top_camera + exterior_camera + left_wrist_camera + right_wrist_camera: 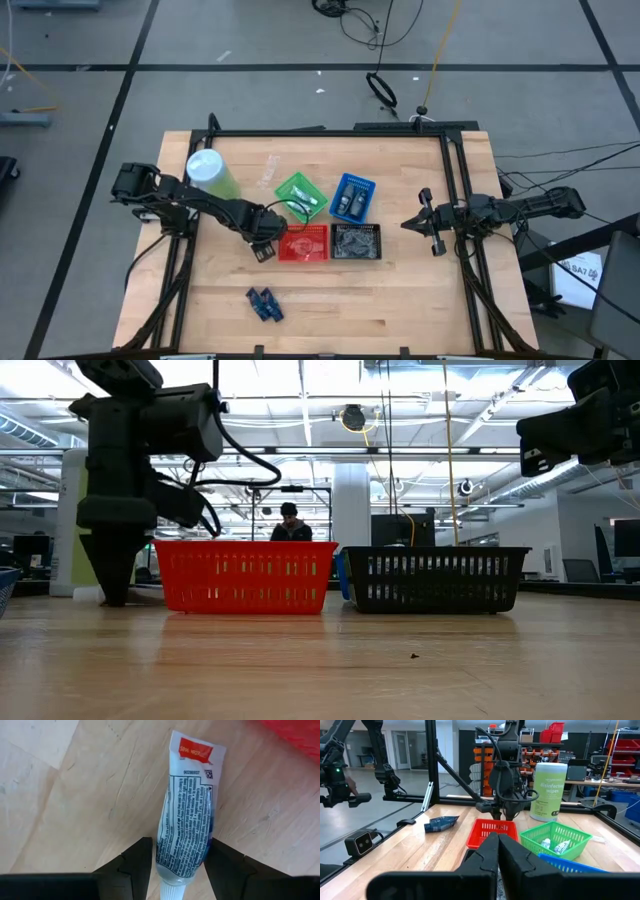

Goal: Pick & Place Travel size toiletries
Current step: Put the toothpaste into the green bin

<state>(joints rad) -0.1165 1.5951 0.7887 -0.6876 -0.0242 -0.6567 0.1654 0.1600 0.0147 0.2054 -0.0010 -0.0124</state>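
Jaws of left gripper [177, 862] part open around toothpaste tube [187, 815] — cap end between fingers, long axis pointing away; right gripper [497, 845] jaws closed.

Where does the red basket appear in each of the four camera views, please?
High view: red basket, centre, left of the black basket.
Low view: left of centre, beside the black basket.
Left wrist view: a red blur at the corner.
Right wrist view: centre, below the left gripper.

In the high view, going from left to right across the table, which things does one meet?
Green container → left end effector over a toothpaste tube → red basket → black basket → right end effector. The green and blue baskets overlap these in order and are omitted.
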